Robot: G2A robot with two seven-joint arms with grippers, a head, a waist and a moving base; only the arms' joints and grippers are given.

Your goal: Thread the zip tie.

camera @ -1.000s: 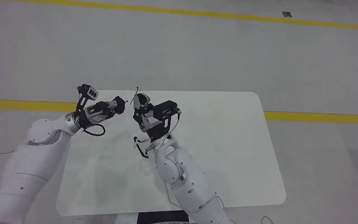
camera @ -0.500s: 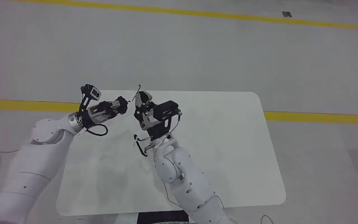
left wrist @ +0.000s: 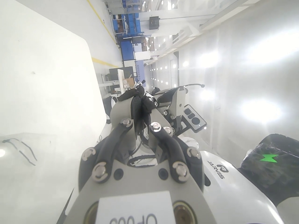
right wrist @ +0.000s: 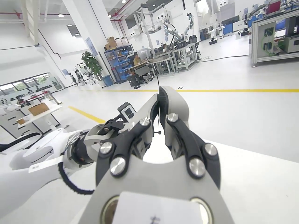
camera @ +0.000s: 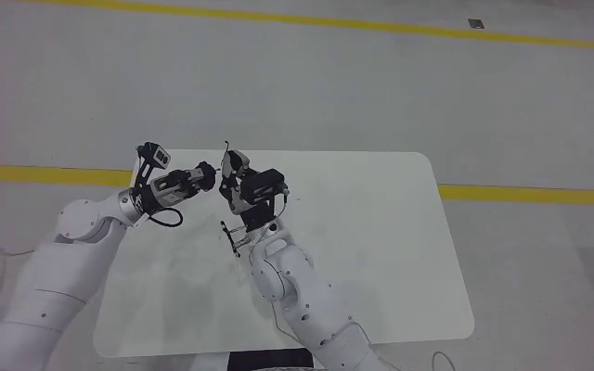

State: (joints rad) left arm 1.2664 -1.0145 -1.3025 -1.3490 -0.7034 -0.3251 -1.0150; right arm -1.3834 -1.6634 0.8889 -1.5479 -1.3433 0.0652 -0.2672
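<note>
Seen from above, the 2 arms meet over the far left corner of the tabletop (camera: 371,250). The left jaws and right jaws are tip to tip and almost touching, and the zip tie (camera: 225,150) is a thin black strand standing up out of the right jaws. The step in hand looks like bringing the tie's 2 ends together. That probably goes best with 1 arm held fixed while the other feeds slowly along the strand's own line, without twisting. The meeting point sits close to the tabletop's far edge, so a slipped tie could fall to the floor, and the safer room for adjusting lies toward the middle. In the left wrist view, the left jaws are pressed together with a dark bunched piece (left wrist: 138,99) at their tips. I cannot tell whether this is the tie's head. The tabletop's rounded corner runs just beside them, and some thin dark strands (left wrist: 22,146) lie on the surface well apart. In the right wrist view, the right jaws are pinched tight on the zip tie, which runs down between the fingers (right wrist: 174,108) and pokes up past their tips. The free length is slender and likely whippy, so gripping nearer the end would steady the aim.
</note>
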